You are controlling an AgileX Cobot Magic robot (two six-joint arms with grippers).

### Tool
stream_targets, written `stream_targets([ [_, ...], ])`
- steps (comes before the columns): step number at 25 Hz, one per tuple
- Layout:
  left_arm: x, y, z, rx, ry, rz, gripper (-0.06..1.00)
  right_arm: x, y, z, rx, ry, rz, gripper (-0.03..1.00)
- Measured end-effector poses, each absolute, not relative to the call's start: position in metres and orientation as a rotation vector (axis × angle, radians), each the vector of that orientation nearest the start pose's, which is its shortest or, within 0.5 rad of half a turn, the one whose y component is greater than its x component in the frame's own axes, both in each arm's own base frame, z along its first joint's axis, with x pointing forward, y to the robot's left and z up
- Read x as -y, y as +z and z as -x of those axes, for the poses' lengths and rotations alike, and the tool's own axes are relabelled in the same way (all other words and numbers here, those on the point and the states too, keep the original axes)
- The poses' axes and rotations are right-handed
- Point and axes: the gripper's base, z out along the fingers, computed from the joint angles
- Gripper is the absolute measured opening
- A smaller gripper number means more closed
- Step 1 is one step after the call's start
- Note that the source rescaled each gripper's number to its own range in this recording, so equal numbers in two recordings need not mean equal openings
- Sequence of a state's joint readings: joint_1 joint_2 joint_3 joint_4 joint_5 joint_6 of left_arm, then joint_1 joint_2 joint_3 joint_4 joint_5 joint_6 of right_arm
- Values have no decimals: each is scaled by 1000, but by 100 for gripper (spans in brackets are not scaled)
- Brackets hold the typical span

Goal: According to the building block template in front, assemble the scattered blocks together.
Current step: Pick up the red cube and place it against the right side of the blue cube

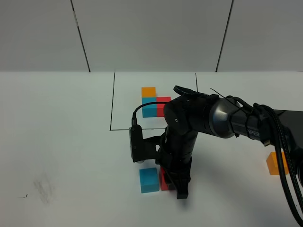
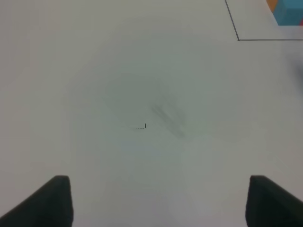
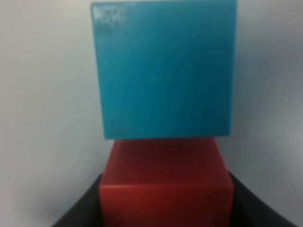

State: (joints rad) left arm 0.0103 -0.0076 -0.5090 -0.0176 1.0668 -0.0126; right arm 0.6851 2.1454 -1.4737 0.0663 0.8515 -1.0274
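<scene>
**White surface point(image 1: 57, 142): two cubes paired, the third outstanding**

The cyan cube point(image 1: 148, 180) and the red cube point(image 1: 163, 182) stand side by side with a narrow gap between them, red on the right in the high view. The right wrist view shows that their faces do not yet meet. Their order matches the lower pair of the building block template point(image 1: 149, 108), which lies further back inside the black outline point(image 1: 112, 101) with its orange piece behind the cyan.

The orange cube point(image 1: 273, 163) lies well apart at the far right, partly behind cabling, and has not yet been joined.

The right hand point(image 1: 181, 191) is clenched and low at the surface. It is just beside the red cube, on the side away from the cyan. Judgement: it is placed there to press red against cyan, not to lift it. Contact at the fingertips cannot be confirmed.

The left hand point(image 2: 163, 203) is released with nothing between its fingers. It hangs over bare surface, clear of the work, and is presumably parked to leave the right arm room.
</scene>
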Motion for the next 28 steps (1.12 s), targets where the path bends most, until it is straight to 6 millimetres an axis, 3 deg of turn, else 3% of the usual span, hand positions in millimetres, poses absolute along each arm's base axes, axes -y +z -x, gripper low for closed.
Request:
stream_targets([
  [28, 1, 279, 7, -2034, -22, 21, 79, -280, 119, -323, -1985, 50, 2228, 1],
])
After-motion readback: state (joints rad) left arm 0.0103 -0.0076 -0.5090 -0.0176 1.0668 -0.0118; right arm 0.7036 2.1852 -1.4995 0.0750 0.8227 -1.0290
